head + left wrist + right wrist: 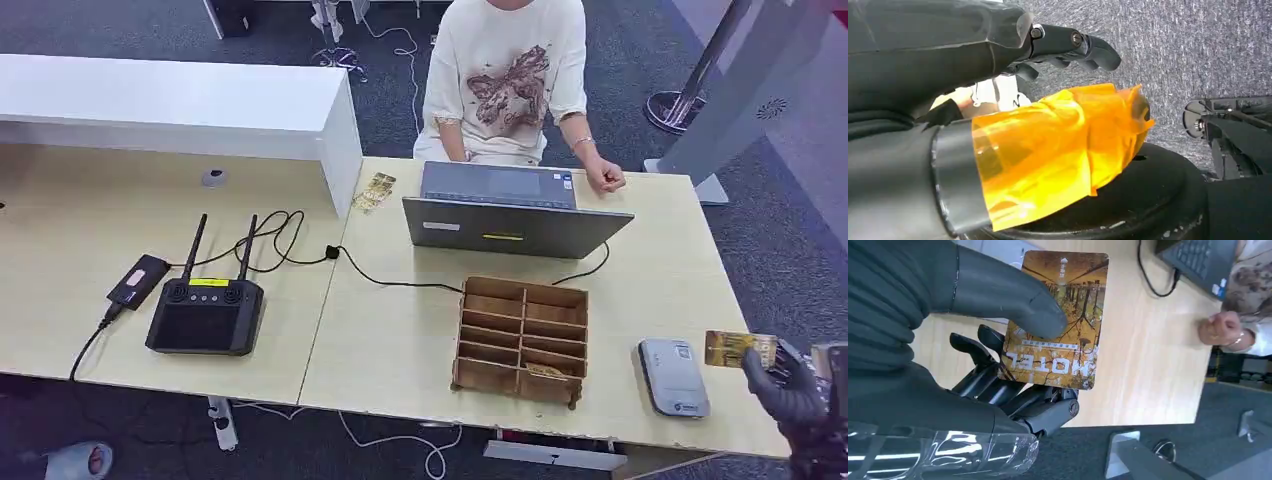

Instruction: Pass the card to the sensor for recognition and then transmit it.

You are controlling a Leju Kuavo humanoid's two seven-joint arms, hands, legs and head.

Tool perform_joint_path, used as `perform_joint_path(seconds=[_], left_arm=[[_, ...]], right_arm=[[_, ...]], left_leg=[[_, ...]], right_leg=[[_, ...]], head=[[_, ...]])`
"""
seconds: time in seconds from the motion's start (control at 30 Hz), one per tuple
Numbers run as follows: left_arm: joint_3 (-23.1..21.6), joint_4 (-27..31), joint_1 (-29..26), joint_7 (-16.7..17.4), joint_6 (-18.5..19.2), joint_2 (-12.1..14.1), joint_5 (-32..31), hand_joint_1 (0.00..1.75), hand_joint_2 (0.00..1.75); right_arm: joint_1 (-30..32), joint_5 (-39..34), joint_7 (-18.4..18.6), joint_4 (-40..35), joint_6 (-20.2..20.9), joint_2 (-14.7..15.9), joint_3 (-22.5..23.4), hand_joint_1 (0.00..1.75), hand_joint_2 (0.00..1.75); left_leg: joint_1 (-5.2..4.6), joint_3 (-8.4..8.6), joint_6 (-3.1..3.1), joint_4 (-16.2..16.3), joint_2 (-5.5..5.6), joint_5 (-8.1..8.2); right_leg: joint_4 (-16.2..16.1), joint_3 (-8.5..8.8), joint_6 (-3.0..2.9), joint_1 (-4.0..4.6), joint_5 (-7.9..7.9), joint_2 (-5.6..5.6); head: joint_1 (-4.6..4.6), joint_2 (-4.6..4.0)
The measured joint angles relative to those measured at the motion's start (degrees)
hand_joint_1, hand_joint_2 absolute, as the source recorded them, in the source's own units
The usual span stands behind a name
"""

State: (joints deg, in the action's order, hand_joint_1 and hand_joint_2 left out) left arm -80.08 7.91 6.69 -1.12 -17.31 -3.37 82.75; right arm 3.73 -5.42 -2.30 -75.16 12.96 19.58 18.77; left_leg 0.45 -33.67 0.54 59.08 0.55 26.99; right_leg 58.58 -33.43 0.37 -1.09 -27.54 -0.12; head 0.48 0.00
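1. Card (1058, 320): a hotel key card with an autumn-tree print. I see it pinched in my right hand (790, 385), thumb (1013, 300) pressed on its face and dark fingers (998, 385) behind. In the head view the card (740, 349) is held above the table's right end, just beside the sensor and apart from it.
2. Sensor (674, 376): a grey flat reader lying on the table (400, 330) near its front edge, right of the wooden organiser.
3. Wooden organiser (522, 338): slotted, with a card lying in a front compartment.
4. Left hand (998, 60): it hangs over grey carpet, fingers (1083, 47) extended and gripping nothing, thumb wrapped in orange tape (1058, 150).
5. Person (505, 80): seated at the far side behind a laptop (515, 210), one fist resting on the table.
6. Black controller (205, 312): two antennas, on the left table section.
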Motion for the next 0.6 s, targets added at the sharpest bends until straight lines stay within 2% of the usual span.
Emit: perform_joint_path(seconds=[0.33, 0.6], left_arm=[[0.0, 0.0, 0.0, -0.2, -0.1, 0.0, 0.4, 0.00, 0.00], [0.0, 0.0, 0.1, -0.9, -0.6, 0.0, 1.2, 0.00, 0.00]], right_arm=[[0.1, -2.2, -0.5, -4.9, 0.5, 1.6, -0.7, 1.75, 1.75], [-2.1, -5.3, -1.0, -10.4, -0.3, 4.2, -4.4, 1.75, 1.75]], left_leg=[[0.00, -0.02, 0.00, 0.0, 0.00, 0.00], [0.00, -0.03, 0.00, 0.0, 0.00, -0.01]], right_leg=[[0.0, 0.01, 0.00, 0.00, 0.00, -0.01], [0.0, 0.01, 0.00, 0.00, 0.01, -0.01]], head=[[0.00, 0.00], [0.00, 0.00]])
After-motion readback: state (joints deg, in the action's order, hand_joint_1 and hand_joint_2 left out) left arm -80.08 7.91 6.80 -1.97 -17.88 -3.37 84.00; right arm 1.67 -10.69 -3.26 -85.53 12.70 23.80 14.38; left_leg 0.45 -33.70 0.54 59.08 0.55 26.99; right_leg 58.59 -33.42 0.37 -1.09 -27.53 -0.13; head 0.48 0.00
